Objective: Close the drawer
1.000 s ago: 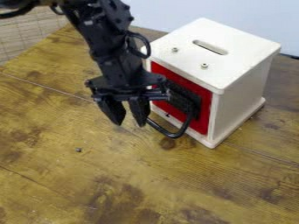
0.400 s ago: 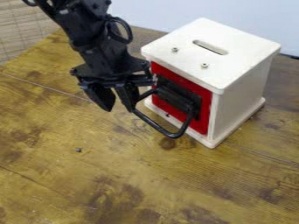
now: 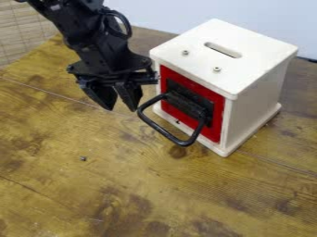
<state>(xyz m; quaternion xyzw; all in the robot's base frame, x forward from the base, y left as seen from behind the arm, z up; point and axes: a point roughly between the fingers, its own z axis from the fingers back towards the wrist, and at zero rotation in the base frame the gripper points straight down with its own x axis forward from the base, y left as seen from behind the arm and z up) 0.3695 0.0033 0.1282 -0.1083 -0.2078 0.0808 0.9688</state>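
Hovering beside the looped handle of the red-fronted drawer, hand spread, white box behind, wooden table beneath.

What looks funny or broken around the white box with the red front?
Nothing looks broken or spilled. The white box stands upright, and its big black loop handle just sticks out from the red front.

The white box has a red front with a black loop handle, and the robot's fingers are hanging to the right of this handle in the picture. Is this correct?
Not quite: the camera view shows the fingers to the left of the black loop handle in the picture. The white box does have a red front.
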